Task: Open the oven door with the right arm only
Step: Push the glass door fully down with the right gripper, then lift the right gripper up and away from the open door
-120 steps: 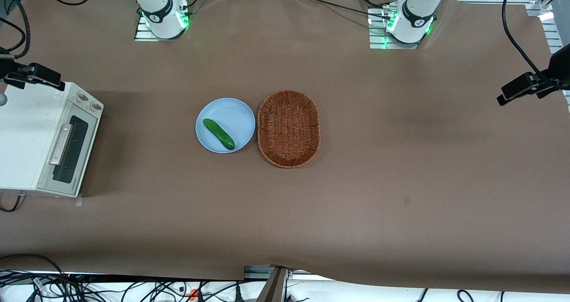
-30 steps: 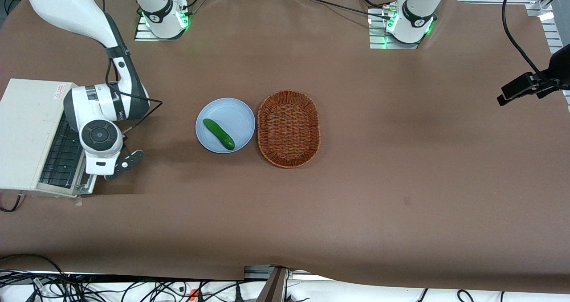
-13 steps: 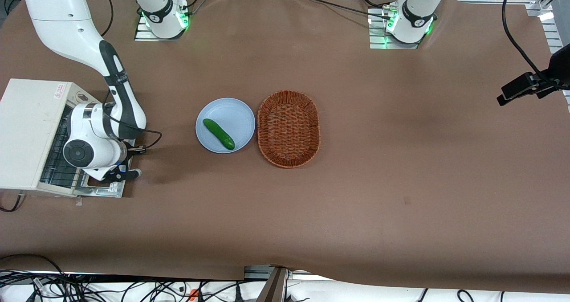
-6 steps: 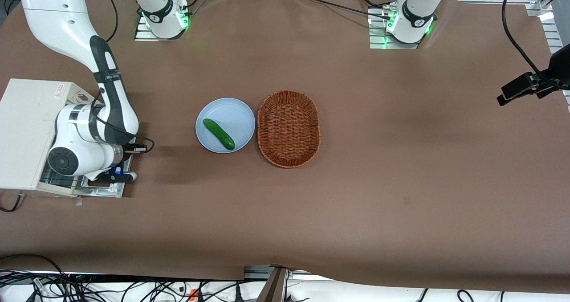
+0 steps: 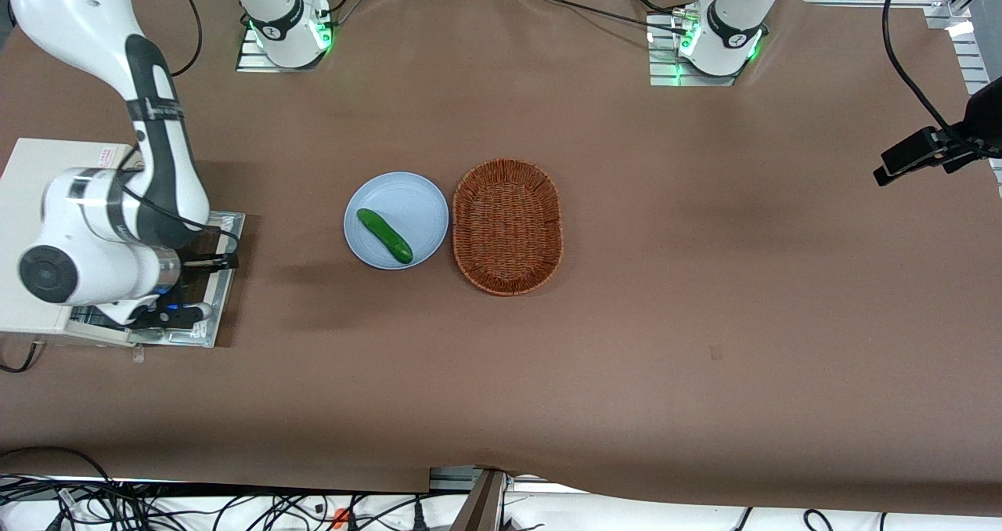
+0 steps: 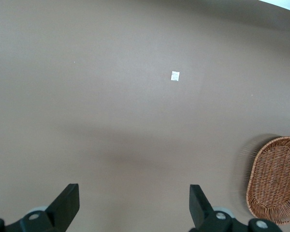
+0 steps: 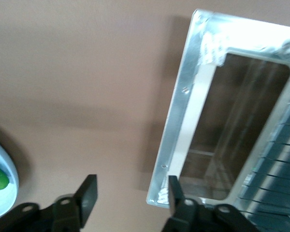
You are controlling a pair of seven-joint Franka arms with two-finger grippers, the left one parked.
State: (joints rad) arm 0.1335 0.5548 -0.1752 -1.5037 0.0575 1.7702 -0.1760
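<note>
The oven door (image 5: 224,300) lies swung down flat on the table in front of the cream-white oven (image 5: 31,163), its silver frame and dark glass facing up. The right arm (image 5: 156,147) bends over the oven's front, its round wrist cap (image 5: 47,272) above the oven top. My gripper (image 5: 205,263) hangs above the lowered door, open, with nothing between its fingers (image 7: 88,195). In the right wrist view the gripper (image 7: 131,193) hovers over the door (image 7: 183,121) near a corner of its free edge, apart from it. The wire rack (image 7: 280,159) shows inside the oven mouth.
A light blue plate (image 5: 415,202) with a green cucumber (image 5: 384,235) sits mid-table, beside a brown wicker basket (image 5: 507,225). The plate's rim (image 7: 9,174) shows in the right wrist view. My black left gripper is at the table's right end.
The door, shut at first, was pulled down and now lies flat. Over the last second the wrist has moved down and over the oven, and the gripper is off the door.
</note>
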